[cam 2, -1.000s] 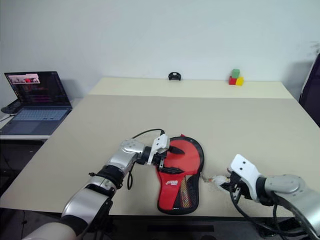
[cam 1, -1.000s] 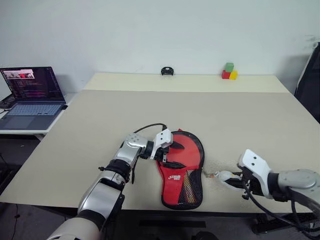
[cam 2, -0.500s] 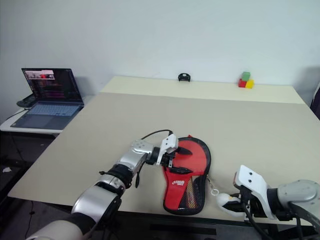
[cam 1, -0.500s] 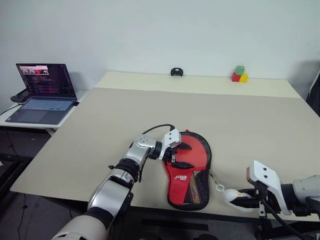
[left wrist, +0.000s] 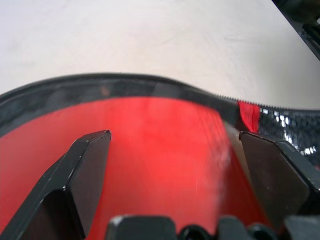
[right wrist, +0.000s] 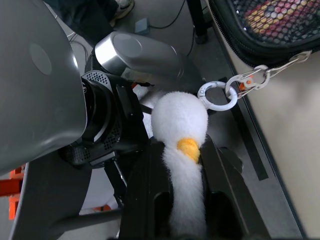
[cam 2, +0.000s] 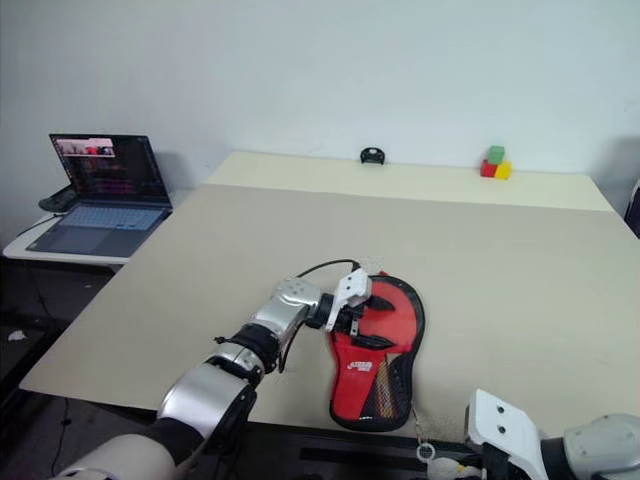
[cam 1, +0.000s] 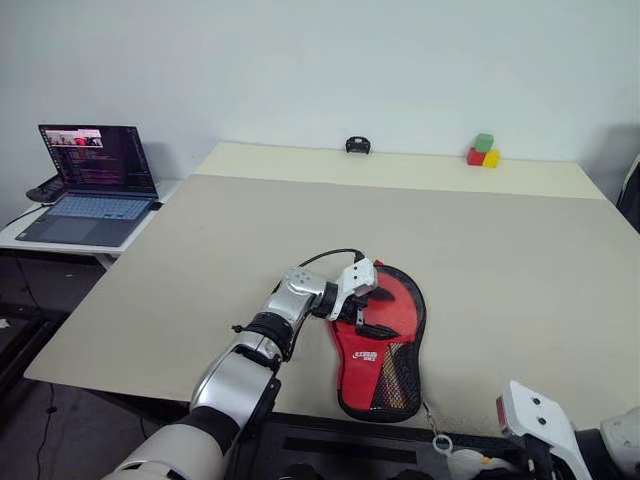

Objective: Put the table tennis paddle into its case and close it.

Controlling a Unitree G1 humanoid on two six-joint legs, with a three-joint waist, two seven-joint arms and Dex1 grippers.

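The case, paddle inside, lay lengthwise toward me at the bench's near edge. My left gripper, jaws released, straddled its round head; my right gripper clenched the white plush zip charm off the edge.

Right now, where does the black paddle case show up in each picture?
Left eye view: case lies low centre, at the table's front edge.
Right eye view: same place.
Left wrist view: its black rim, beyond the left hand.
Right wrist view: its mesh end, beyond the white plush.
Landmark: white ring on its zip, eye and right wrist views.
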